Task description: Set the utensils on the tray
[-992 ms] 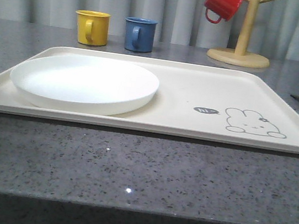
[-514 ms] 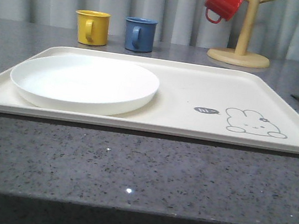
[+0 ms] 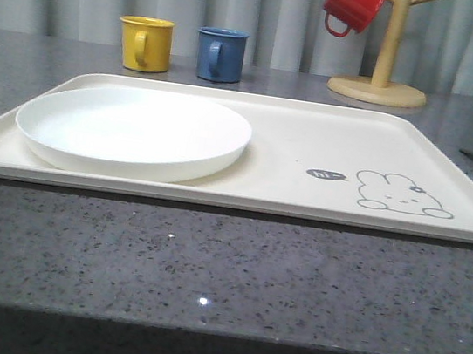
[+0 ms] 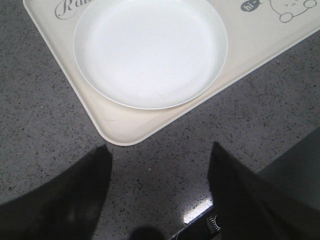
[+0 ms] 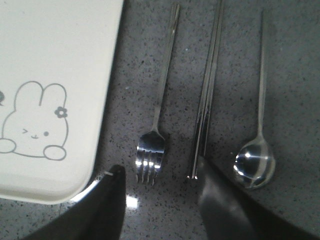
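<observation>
Right gripper (image 5: 157, 200) open, empty, above fork (image 5: 159, 107). Left gripper (image 4: 160, 195) open, empty, nr tray (image 3: 292, 154) corner. Plate (image 3: 133, 130) on tray; chopsticks (image 5: 207, 90) and spoon (image 5: 258, 125) beside tray on countertop (image 3: 223, 272).

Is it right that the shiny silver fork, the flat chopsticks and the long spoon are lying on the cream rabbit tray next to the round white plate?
Not quite. The shiny silver metal fork, slim flat chopsticks and long-handled spoon lie on the grey speckled counter beside the cream rectangular rabbit tray, not on it, as the right wrist view shows. The round white plate does sit on the tray.
</observation>
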